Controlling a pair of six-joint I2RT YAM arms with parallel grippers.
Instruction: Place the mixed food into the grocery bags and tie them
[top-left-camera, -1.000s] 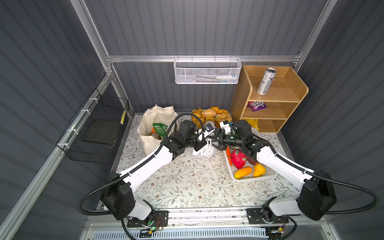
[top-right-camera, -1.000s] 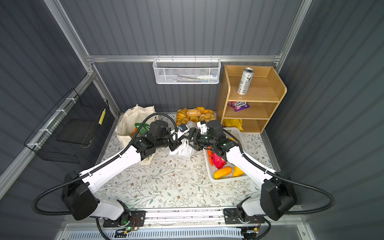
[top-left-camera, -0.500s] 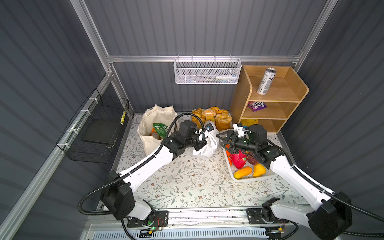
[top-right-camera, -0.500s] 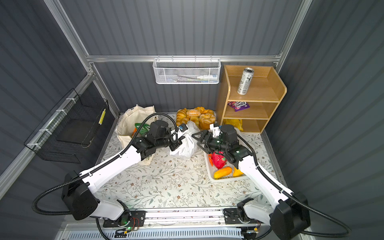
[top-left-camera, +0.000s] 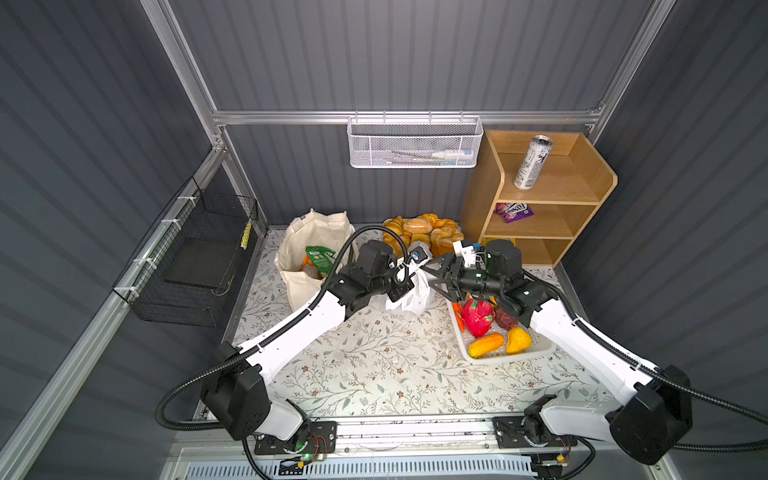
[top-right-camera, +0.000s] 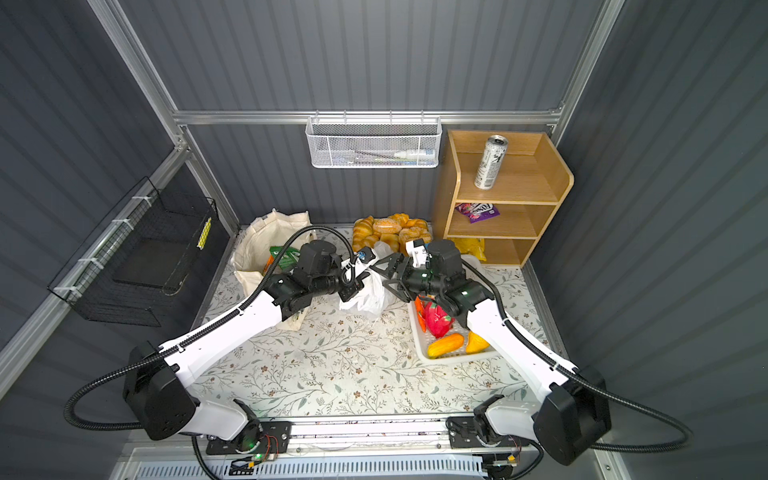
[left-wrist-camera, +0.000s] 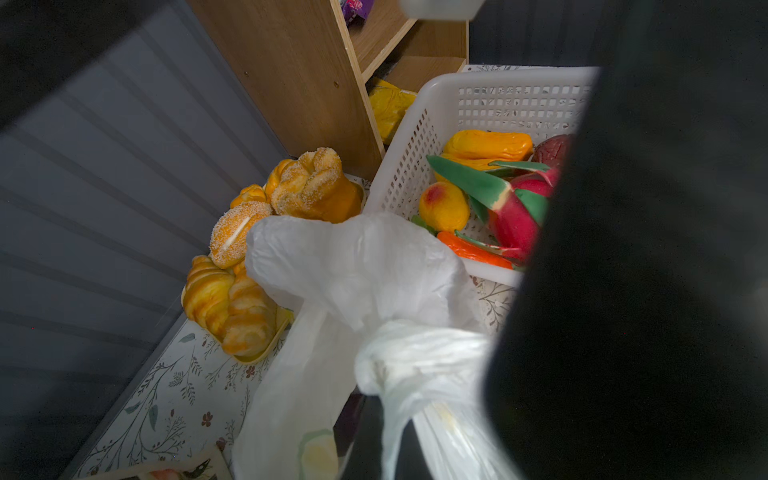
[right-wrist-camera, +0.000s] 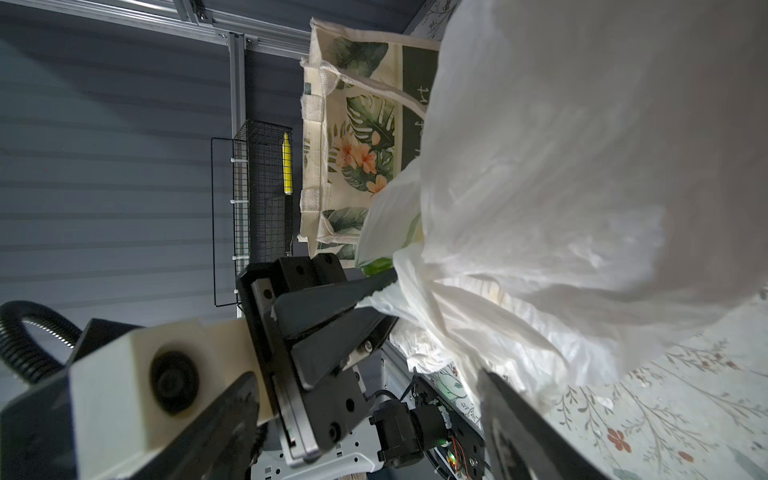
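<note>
A flower-patterned bench (top-left-camera: 374, 365) is seen from above, with two robot arms meeting over a thin white plastic bag (top-left-camera: 409, 297). The bag sits near the middle of the bench, a little toward 12 o'clock.

The left gripper (top-left-camera: 398, 291) reaches in from 8 o'clock. Its fingers (right-wrist-camera: 324, 303) are clamped tight on a twisted bunch of plastic near the bag's top. The right gripper (top-left-camera: 434, 279) comes from 4 o'clock, its fingers spread wide apart just beside the bag's top on the 3 o'clock side. Whether they touch the plastic cannot be told.

At 10 o'clock from the plastic bag, a cream cloth tote (top-left-camera: 299, 257) stands open with a green packet (top-left-camera: 319, 257) inside.

At 2 o'clock stands a wooden shelf (top-left-camera: 478, 199). A tall silver can (top-left-camera: 532, 162) is on its top level, a purple packet (top-left-camera: 513, 210) on the middle level and a yellow packet (top-right-camera: 467, 245) on the lowest.

Golden bread rolls (top-left-camera: 424, 232) lie at 12 o'clock, just behind the plastic bag. A white basket (top-left-camera: 507, 359) at 4 o'clock holds a pink dragon fruit (top-left-camera: 478, 318) and other toy produce.
</note>
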